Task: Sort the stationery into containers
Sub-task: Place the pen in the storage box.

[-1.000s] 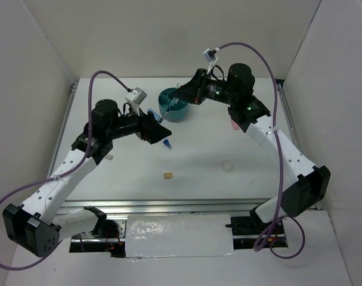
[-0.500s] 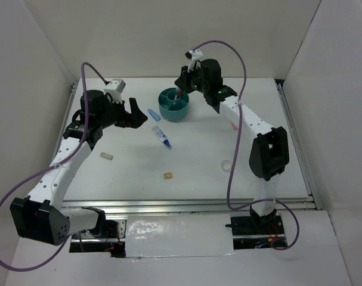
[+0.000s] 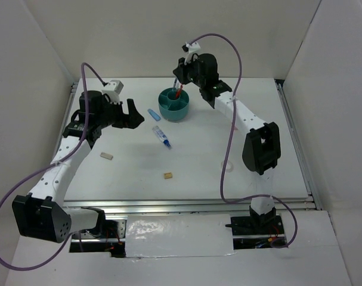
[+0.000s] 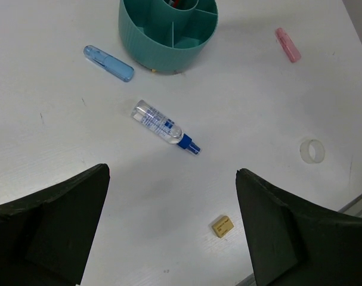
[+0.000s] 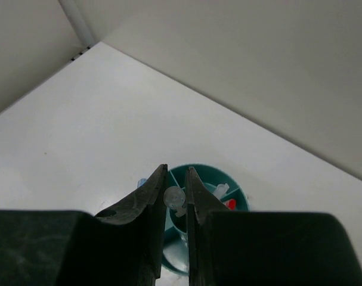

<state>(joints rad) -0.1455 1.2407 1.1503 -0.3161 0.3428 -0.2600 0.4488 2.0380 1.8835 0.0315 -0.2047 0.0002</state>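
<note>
Right hand (image 5: 175,179) moved lower above the organiser (image 3: 169,112)
Clenched on what seems a pen (image 5: 173,195); left hand (image 4: 172,173) spread wide, moved aside.

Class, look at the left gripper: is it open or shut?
Open: the left gripper shows its fingers wide apart, holding nothing.

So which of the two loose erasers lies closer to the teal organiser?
The light blue eraser, lying almost against the organiser wall; the pink eraser lies clearly farther off on its opposite side.
</note>
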